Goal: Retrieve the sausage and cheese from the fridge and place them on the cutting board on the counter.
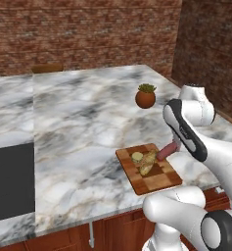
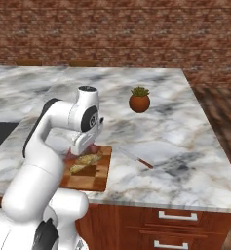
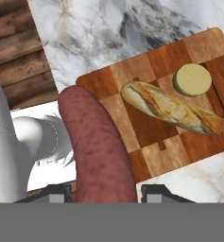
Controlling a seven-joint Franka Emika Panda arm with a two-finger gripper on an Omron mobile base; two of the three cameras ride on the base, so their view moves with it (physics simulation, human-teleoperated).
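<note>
Sausage [image 3: 97, 146] clamped in the claw [image 3: 104, 191] — above the cutting board's [image 3: 156, 61] edge — cheese [image 3: 192, 79] beyond.

One sausage [image 3: 97, 142], one cheese [image 3: 192, 79], one bread loaf [image 3: 172, 108], one cutting board [image 3: 156, 61], one potted plant [image 1: 146, 96], one knife [image 2: 135, 158].

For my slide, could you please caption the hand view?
Sausage held over the cutting board, beside cheese and loaf.

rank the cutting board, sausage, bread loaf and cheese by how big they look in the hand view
1. cutting board
2. sausage, though it is nearest the camera, which inflates it; against the loaf its true size is unsure
3. bread loaf
4. cheese
</note>
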